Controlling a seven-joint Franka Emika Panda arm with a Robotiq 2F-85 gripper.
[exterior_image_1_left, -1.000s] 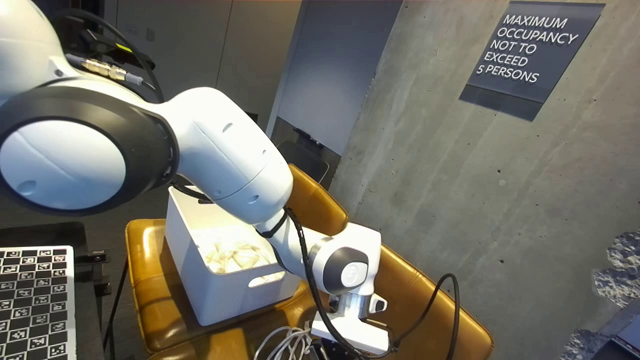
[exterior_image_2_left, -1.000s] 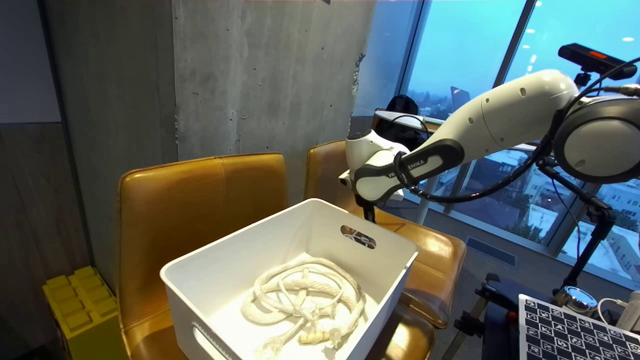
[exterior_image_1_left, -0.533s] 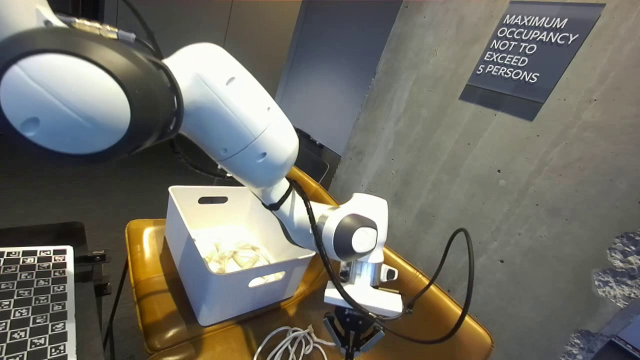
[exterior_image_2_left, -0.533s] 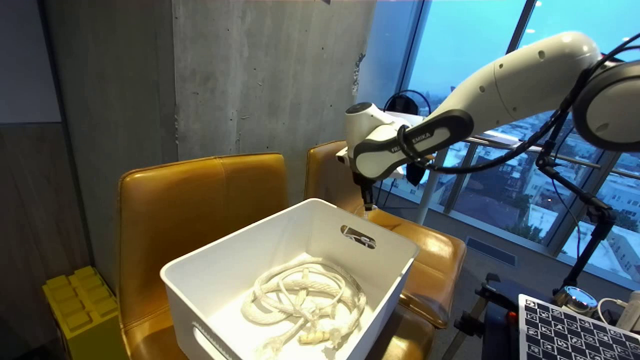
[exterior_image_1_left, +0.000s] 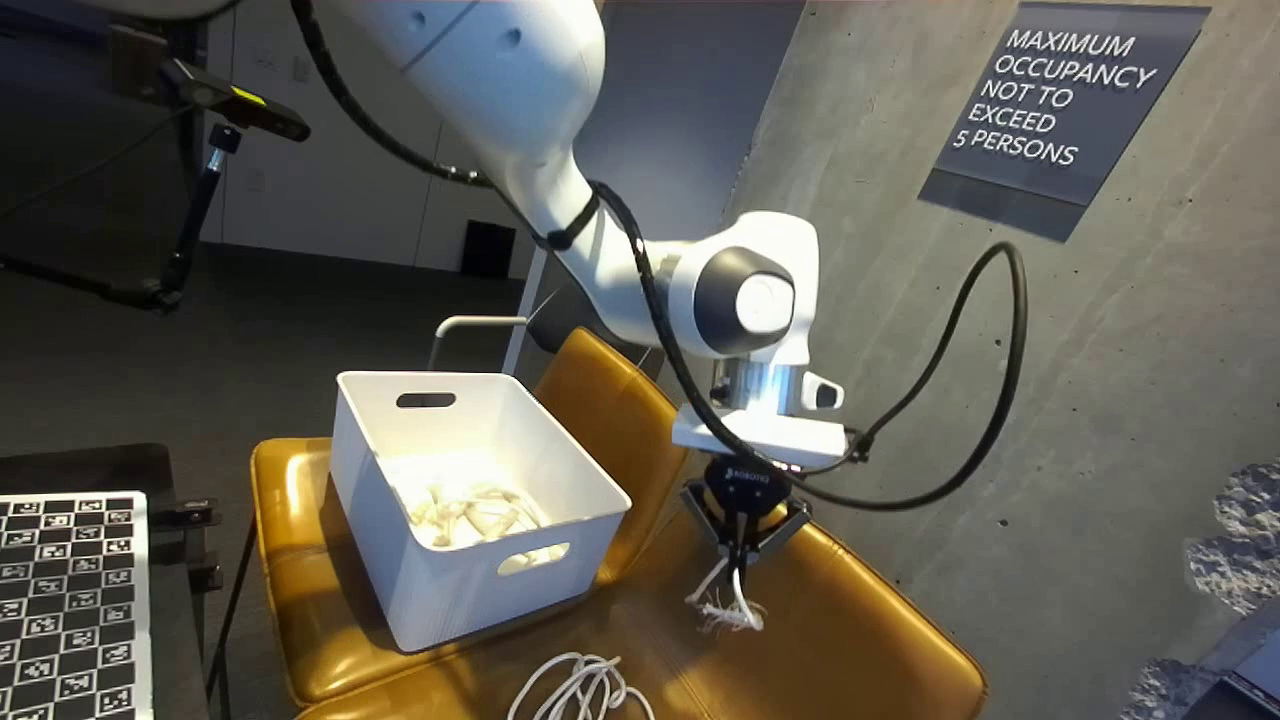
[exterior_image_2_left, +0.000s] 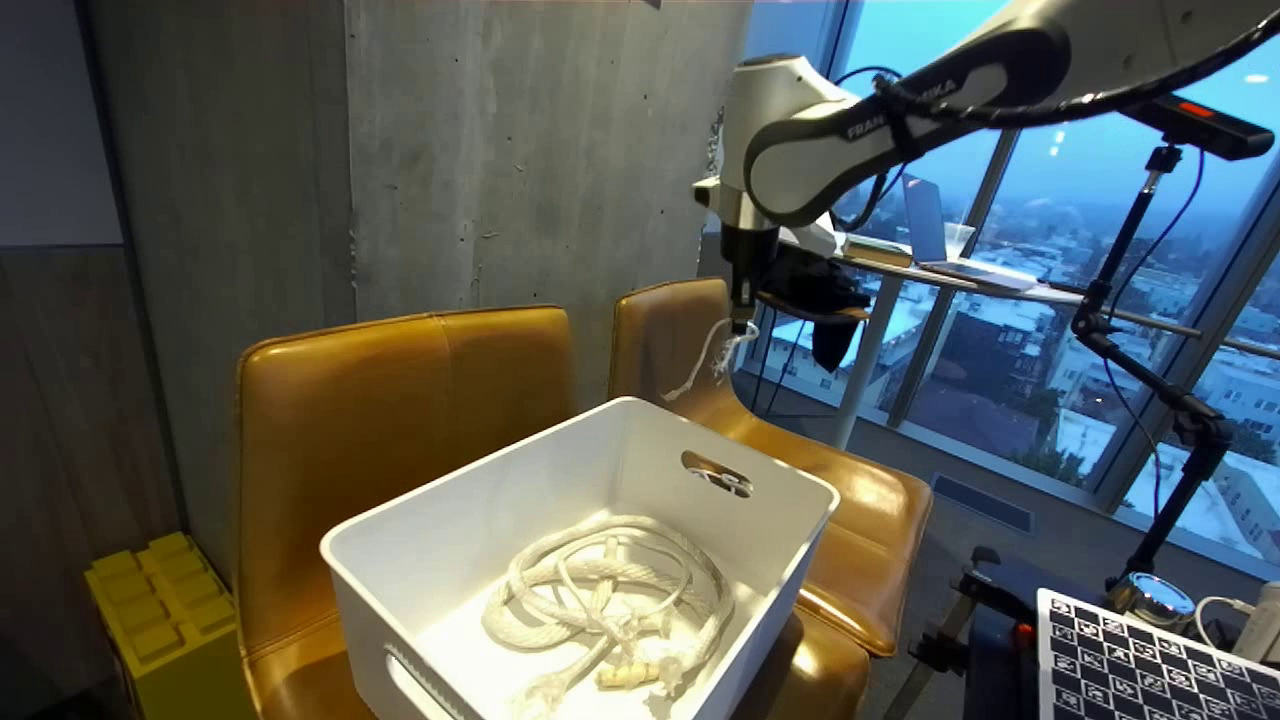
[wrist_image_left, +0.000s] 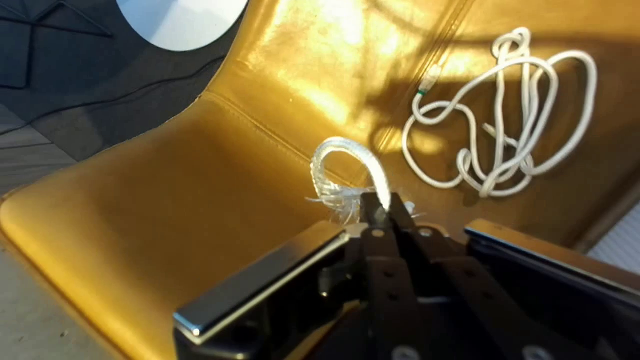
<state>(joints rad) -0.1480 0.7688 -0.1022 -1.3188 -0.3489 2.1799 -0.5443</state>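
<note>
While the end effector (wrist_image_left: 385, 206) is pinching a short frayed rope (wrist_image_left: 346, 144) at the wrist view's centre, a white cord (wrist_image_left: 500, 120) is lying on the chair (wrist_image_left: 175, 215), upper right. Slow, firm handling should be helping, as loose strands (wrist_image_left: 344, 199) are dangling.

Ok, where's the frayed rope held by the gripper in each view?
In an exterior view: frayed rope low, right of centre, hanging from the gripper.
In an exterior view: frayed rope just right of centre.
Wrist view: frayed rope near centre.
Shared landmark: tan leather chair behind it.
</note>
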